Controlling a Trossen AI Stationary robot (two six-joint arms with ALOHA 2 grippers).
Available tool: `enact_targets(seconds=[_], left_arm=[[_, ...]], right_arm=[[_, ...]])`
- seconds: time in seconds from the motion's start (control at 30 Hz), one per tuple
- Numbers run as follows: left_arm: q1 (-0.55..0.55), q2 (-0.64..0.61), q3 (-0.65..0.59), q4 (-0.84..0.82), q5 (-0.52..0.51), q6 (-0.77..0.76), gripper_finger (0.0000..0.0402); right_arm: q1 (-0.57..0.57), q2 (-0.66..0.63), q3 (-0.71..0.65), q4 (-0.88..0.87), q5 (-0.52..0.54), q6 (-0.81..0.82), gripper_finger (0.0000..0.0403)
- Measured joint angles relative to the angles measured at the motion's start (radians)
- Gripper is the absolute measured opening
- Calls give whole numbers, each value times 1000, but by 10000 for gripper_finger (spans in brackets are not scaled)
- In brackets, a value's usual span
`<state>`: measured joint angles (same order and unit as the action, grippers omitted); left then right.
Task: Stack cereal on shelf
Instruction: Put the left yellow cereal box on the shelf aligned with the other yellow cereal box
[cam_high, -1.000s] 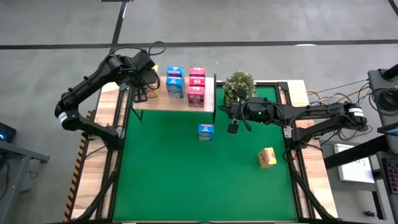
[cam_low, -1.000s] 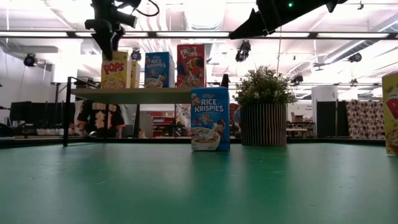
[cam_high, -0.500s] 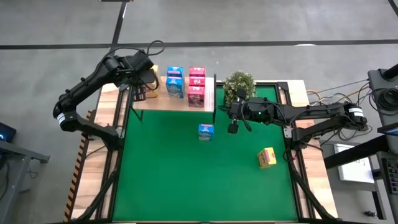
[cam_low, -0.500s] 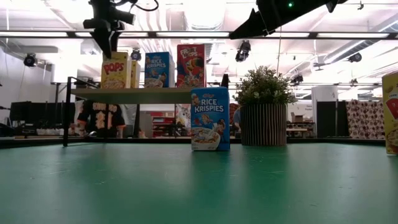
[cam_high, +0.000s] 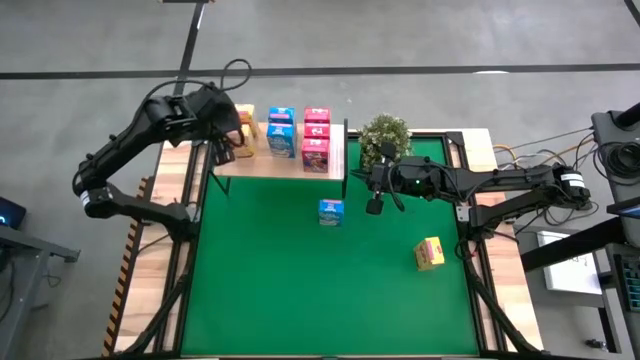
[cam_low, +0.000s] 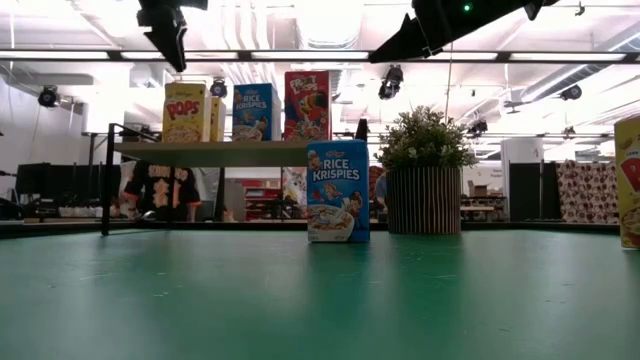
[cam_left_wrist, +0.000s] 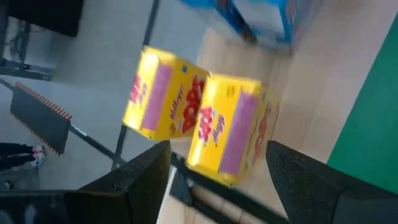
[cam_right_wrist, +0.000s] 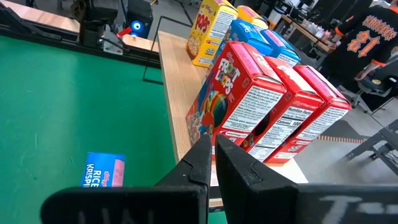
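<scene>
The light-wood shelf (cam_high: 290, 165) stands at the mat's far edge. On it stand two yellow cereal boxes (cam_left_wrist: 205, 124), two blue ones (cam_high: 281, 132) and three pink-red ones (cam_right_wrist: 267, 112). A third blue box (cam_high: 331, 212) stands upright on the green mat, and a third yellow box (cam_high: 429, 253) stands nearer the mat's right edge. My left gripper (cam_left_wrist: 217, 186) is open and hovers above the yellow boxes at the shelf's left end, high in the low view (cam_low: 165, 25). My right gripper (cam_high: 375, 204) is shut and hangs in the air beside the plant, right of the blue box on the mat.
A potted plant (cam_high: 384, 137) stands at the mat's far edge, just right of the shelf and close behind my right arm. The shelf's thin black legs (cam_low: 106, 180) stand on the mat. People are in the room behind the table (cam_low: 160, 190).
My left gripper has risen above the yellow boxes on the shelf and drawn back a little toward the table's left edge. The boxes have stayed in place and the right arm has kept still.
</scene>
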<state>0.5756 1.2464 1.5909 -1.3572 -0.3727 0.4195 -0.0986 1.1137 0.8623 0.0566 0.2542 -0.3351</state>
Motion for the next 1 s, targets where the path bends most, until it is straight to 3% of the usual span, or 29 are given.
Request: enact_targets(seconds=[0.1, 0.27, 0.57, 0.73, 0.93, 1.0], left_arm=[[-17, -26, -1, 60, 59, -71, 247], [-84, -91, -75, 257, 269, -139, 242], [-351, -221, -390, 585, 268, -230, 217], [-541, -263, -558, 703, 129, -315, 206], [-663, -266, -720, 678, -343, -437, 192], [-656, -267, -764, 679, -387, -464, 181]], right_arm=[[0, 0, 0, 0, 0, -1, 12], [0, 0, 0, 1, 0, 2, 12], [0, 0, 0, 1, 0, 25, 12], [0, 0, 0, 1, 0, 24, 12], [0, 0, 0, 1, 0, 28, 12], [0, 0, 0, 1, 0, 27, 12]])
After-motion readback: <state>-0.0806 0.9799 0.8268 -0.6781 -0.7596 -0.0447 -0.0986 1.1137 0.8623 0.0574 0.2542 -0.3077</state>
